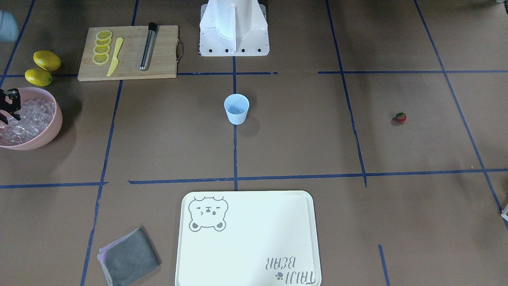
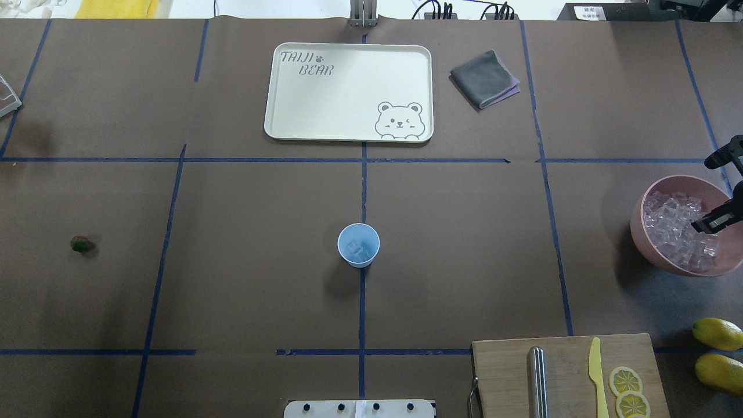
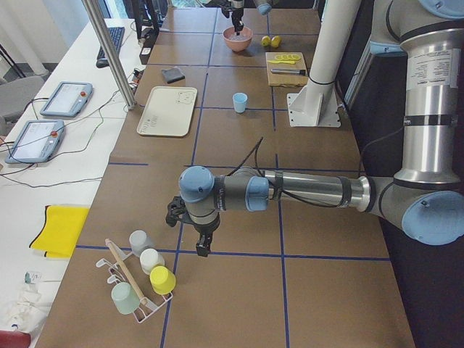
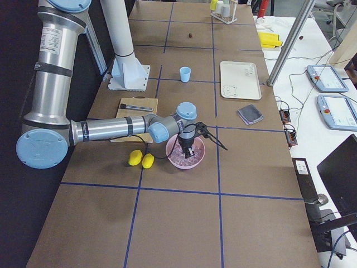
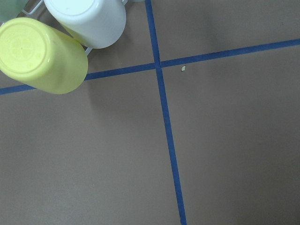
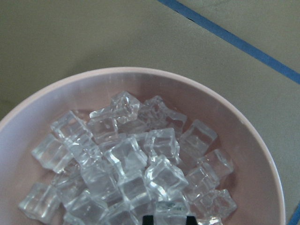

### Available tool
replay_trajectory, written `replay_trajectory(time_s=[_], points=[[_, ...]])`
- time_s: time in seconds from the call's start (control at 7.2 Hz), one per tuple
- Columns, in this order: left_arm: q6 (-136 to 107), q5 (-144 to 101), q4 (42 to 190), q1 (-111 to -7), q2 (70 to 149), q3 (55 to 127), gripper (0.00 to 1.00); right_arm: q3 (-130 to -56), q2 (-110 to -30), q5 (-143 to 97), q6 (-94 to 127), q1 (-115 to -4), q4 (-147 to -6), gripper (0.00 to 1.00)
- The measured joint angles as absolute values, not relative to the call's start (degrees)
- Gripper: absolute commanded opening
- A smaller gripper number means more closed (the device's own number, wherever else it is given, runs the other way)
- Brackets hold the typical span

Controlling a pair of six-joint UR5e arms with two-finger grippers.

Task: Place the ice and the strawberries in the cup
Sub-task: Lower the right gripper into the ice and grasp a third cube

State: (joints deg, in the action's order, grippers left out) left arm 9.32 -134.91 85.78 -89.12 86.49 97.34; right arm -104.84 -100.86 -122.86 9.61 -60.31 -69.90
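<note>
The light blue cup [image 2: 359, 245] stands upright at mid-table with a few ice cubes inside. A heap of ice [image 6: 131, 159] fills the pink bowl [image 2: 638, 220] at the robot's right end. My right gripper [image 2: 709, 223] reaches down into that heap, and in its wrist view the dark fingertips [image 6: 149, 219] sit close together around one cube. The strawberry [image 2: 81, 244] lies alone on the table far toward the left end. My left gripper [image 3: 201, 246] hangs low over bare table beyond the strawberry; I cannot tell whether it is open or shut.
A cream bear tray [image 2: 348, 93] and a folded grey cloth [image 2: 484, 78] lie across from the robot. A cutting board [image 2: 569, 377] holds lemon slices, a yellow knife and a metal tube, with two lemons [image 2: 718, 334] beside it. A rack of upturned cups [image 3: 141, 283] stands near the left gripper.
</note>
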Motion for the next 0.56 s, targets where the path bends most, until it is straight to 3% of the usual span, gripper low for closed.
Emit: replay_trajectory(time_s=[0.56], points=[[9.3,-134.9,85.8,-89.1,86.4,97.5,1.00,-108.7,-100.4,-124.0,12.4,-61.3,-72.3,0.01]])
